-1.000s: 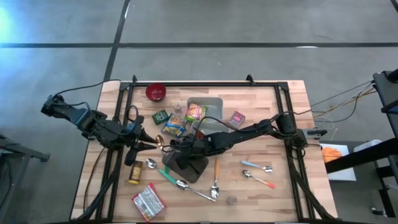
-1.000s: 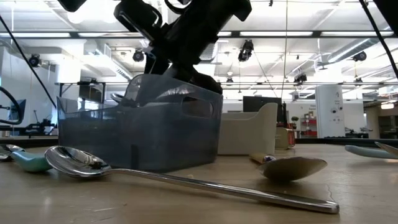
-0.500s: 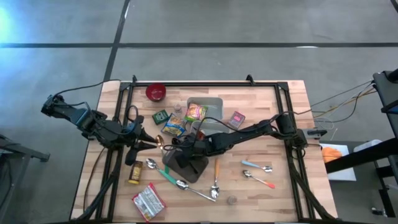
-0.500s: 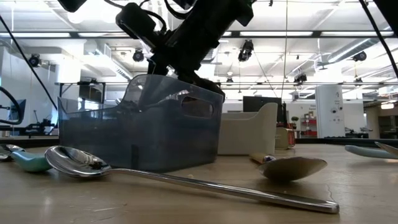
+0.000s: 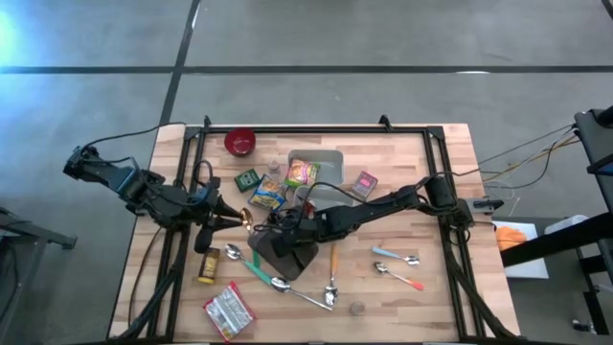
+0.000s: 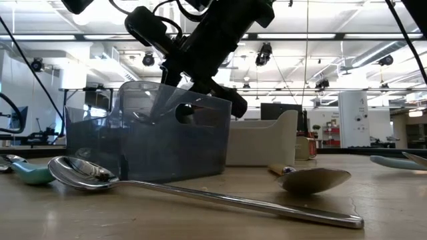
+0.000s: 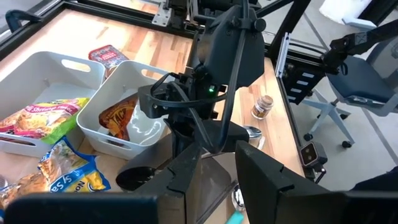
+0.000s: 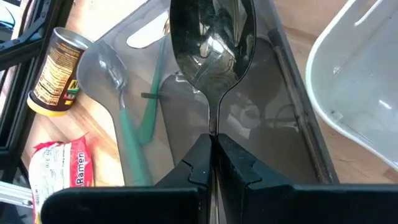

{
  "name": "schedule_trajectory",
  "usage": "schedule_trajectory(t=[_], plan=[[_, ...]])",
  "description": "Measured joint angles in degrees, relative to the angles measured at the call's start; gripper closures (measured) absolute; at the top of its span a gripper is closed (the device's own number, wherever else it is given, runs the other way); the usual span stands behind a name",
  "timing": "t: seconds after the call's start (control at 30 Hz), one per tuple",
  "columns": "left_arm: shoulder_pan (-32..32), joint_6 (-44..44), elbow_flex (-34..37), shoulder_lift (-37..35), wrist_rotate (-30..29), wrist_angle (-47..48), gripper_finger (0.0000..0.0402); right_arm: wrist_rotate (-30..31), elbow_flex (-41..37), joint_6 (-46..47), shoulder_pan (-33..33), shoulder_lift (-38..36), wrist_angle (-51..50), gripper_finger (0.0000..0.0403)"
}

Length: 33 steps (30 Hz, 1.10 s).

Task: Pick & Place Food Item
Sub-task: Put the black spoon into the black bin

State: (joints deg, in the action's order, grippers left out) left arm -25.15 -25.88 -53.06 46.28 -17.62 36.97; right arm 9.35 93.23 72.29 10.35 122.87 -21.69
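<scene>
Nearest my edge of the table (image 5: 436, 192) lay a ramen pack (image 5: 228, 311), towards the left corner, with a long steel spoon (image 6: 200, 193) flat on the wood beside it and a second spoon (image 6: 313, 179) just to its right. A small can (image 8: 59, 71) lay on its side a little further in on the left.

Behind the long spoon sat a dark see-through bin (image 6: 147, 140), its rim sloping rather than level. The right gripper (image 8: 212, 146) hung over that bin, fingers clamped tight on the handle of a steel spoon (image 8: 211, 37) whose bowl pointed out over the bin's floor. A green-handled spoon (image 8: 134, 130) showed through the bin's wall.

The left gripper (image 5: 235, 218) was just left of the bin, aimed at it, with something gold and shiny at its tip. I could not tell whether it was open or holding that thing.

Further back were the white bins (image 7: 112, 102), with snack packs (image 7: 37, 118) in them. More packs (image 5: 268, 195) lay on the wood just beside them. None of the food was in either gripper. A red bowl (image 5: 240, 142) sat near the far edge.
</scene>
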Motion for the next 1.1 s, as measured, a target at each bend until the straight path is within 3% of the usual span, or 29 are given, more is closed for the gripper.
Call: schedule_trajectory(t=[0.13,0.37,0.6,0.83,1.0,1.1], plan=[[0.0,-2.1,0.0,0.0,0.1,0.3,0.0299,1.1,0.0,-0.7,0.0,0.0,0.4,0.0395],[0.5,-17.6,0.0,0.9,1.5,8.8,0.0299,1.3,0.2,-6.0,0.2,-0.9,3.5,0.0395],[0.7,-24.5,0.0,10.5,2.1,17.7,0.0299,3.3,0.2,-7.4,0.3,-1.3,3.5,0.0395],[0.7,-16.8,2.2,20.9,2.2,18.1,0.03,4.8,0.2,-7.6,0.5,-1.6,3.5,0.0395],[0.7,-9.4,7.2,21.0,1.2,16.6,0.0301,5.9,0.1,-8.0,1.0,-1.6,3.4,0.0395],[0.7,-4.2,11.7,18.6,1.1,10.5,0.0315,5.9,-0.2,-8.4,1.1,-2.0,3.0,0.0395]])
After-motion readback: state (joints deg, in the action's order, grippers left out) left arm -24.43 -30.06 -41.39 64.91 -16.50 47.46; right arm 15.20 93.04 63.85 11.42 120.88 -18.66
